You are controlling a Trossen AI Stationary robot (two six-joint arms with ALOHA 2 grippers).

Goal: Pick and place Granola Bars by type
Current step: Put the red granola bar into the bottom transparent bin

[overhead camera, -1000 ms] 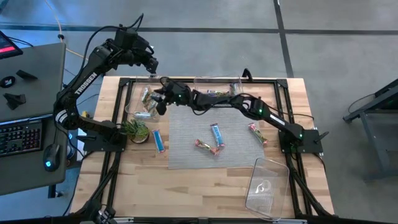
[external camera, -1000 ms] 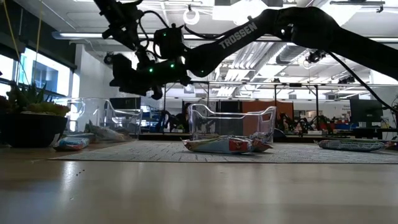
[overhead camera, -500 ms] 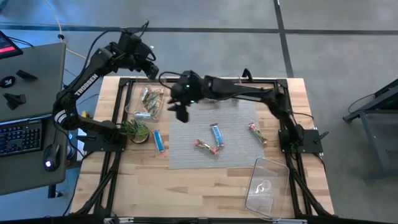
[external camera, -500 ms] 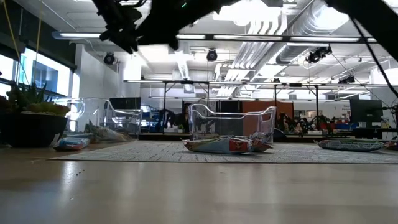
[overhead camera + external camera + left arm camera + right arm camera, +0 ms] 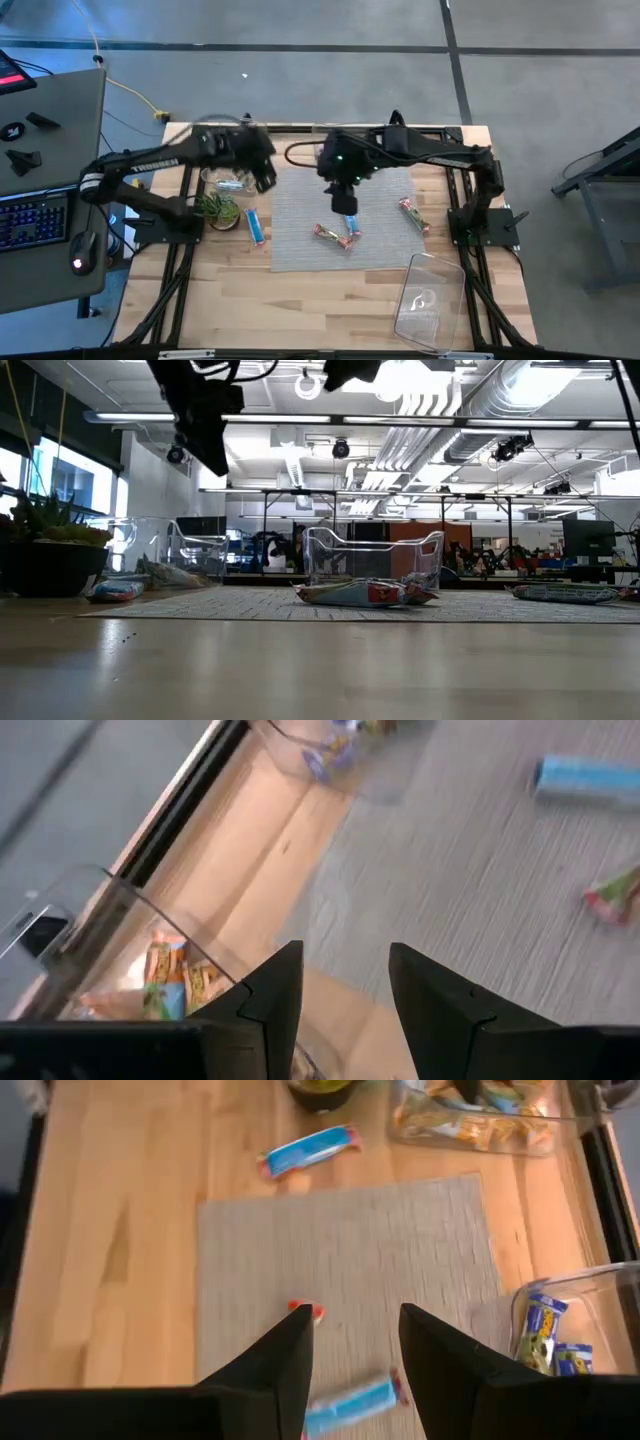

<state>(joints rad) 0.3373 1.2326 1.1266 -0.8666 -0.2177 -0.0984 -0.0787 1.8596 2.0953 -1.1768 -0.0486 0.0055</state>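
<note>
Several wrapped granola bars lie flat on the grey mat: a blue one (image 5: pixel 348 218), a red-orange one (image 5: pixel 333 237) and a green-red one (image 5: pixel 413 215). Another blue bar (image 5: pixel 257 227) lies on the wood left of the mat. More bars fill the clear left bin (image 5: pixel 228 178) and the far bin (image 5: pixel 548 1330). My right gripper (image 5: pixel 342 198) hangs open above the mat; the blue bar (image 5: pixel 355 1402) shows between its fingers, well below them. My left gripper (image 5: pixel 263 178) hovers open at the left bin's right edge (image 5: pixel 175 982).
A small potted plant (image 5: pixel 215 208) stands near the left edge, next to the loose blue bar. An empty clear bin (image 5: pixel 430 298) sits at the near right corner. A black frame rail (image 5: pixel 300 128) runs along the table's far side. A desk with a keyboard stands left of the table.
My right gripper has swung from over the left bin toward the table's right and near side, and now hangs above the mat's middle. My left arm has come from the far left corner toward the near side and now reaches level over the left bin. The bars on the mat lie unchanged.
</note>
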